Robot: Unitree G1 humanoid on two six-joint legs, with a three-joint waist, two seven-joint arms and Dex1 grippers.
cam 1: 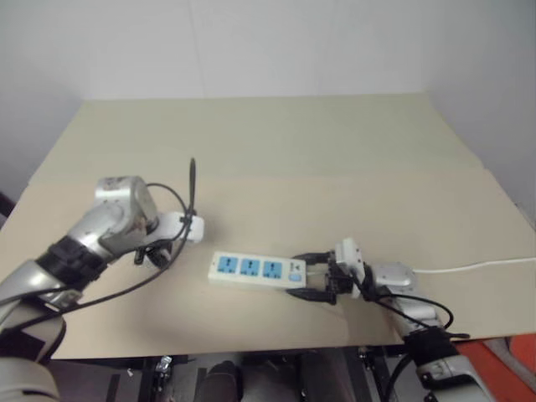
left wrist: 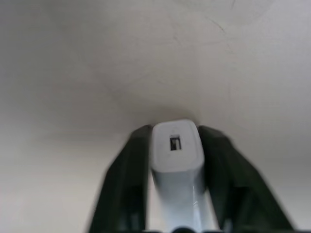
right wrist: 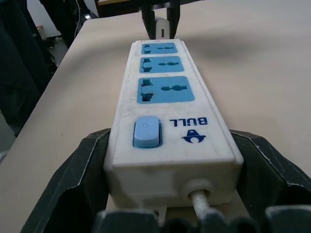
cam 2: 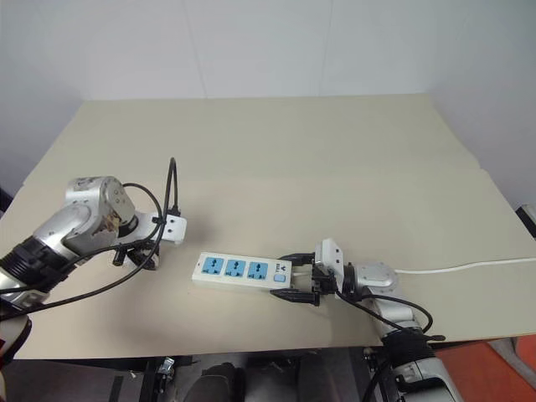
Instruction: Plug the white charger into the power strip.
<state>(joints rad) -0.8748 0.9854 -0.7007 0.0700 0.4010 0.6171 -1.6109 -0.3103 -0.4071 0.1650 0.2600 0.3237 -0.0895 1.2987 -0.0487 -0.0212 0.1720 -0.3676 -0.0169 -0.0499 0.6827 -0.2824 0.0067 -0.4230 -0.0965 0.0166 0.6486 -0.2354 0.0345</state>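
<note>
The left claw (left wrist: pixel 175 160) points down at the tabletop (cam 1: pixel 335 167), its fingers (left wrist: pixel 124 184) clamped on the charger (left wrist: pixel 176 145), left of the strip (cam 1: pixel 255 270) and apart from it. The strip lies flat near the front edge. The right claw (right wrist: pixel 170 194) grips its switch (right wrist: pixel 146 131) end from both sides.

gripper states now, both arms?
Left gripper: shut on the white charger.
Right gripper: shut on the switch end of the power strip.
</note>
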